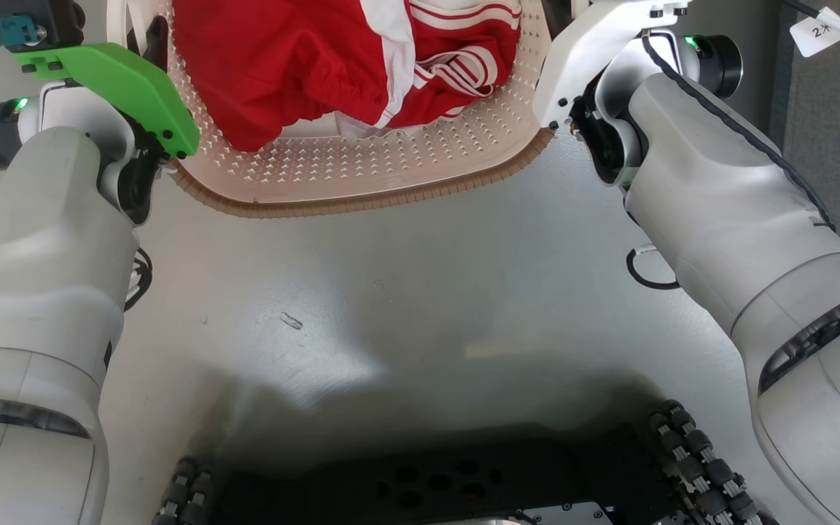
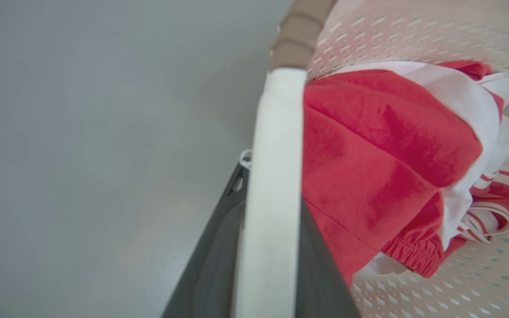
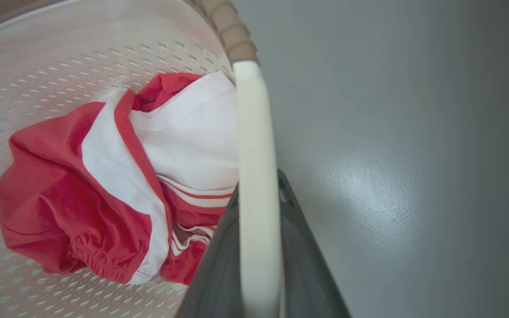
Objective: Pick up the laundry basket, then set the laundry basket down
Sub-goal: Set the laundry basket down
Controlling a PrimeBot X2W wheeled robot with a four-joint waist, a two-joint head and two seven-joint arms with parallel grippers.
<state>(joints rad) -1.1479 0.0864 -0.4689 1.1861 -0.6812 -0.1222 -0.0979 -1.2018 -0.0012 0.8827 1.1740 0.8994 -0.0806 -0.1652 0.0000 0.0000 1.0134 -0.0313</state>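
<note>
The laundry basket (image 1: 362, 200) lies at the top of the head view, cream-white and perforated with a brown braided rim. It holds a red and white garment (image 1: 303, 65). My left gripper (image 2: 272, 190) is shut on the basket's white loop handle (image 2: 276, 132), with a dark finger on each side of the strap. My right gripper (image 3: 259, 185) is shut on the opposite white handle (image 3: 254, 132) in the same way. In the head view my left gripper (image 1: 154, 44) sits at the basket's left end. I cannot tell whether the basket rests on the floor.
Glossy grey floor (image 1: 391, 306) stretches between basket and my dark wheeled base (image 1: 427, 481). A black cable loop (image 1: 642, 273) lies beside my right forearm. A darker grey strip (image 1: 835, 146) and a white tag (image 1: 817, 33) sit at the far right.
</note>
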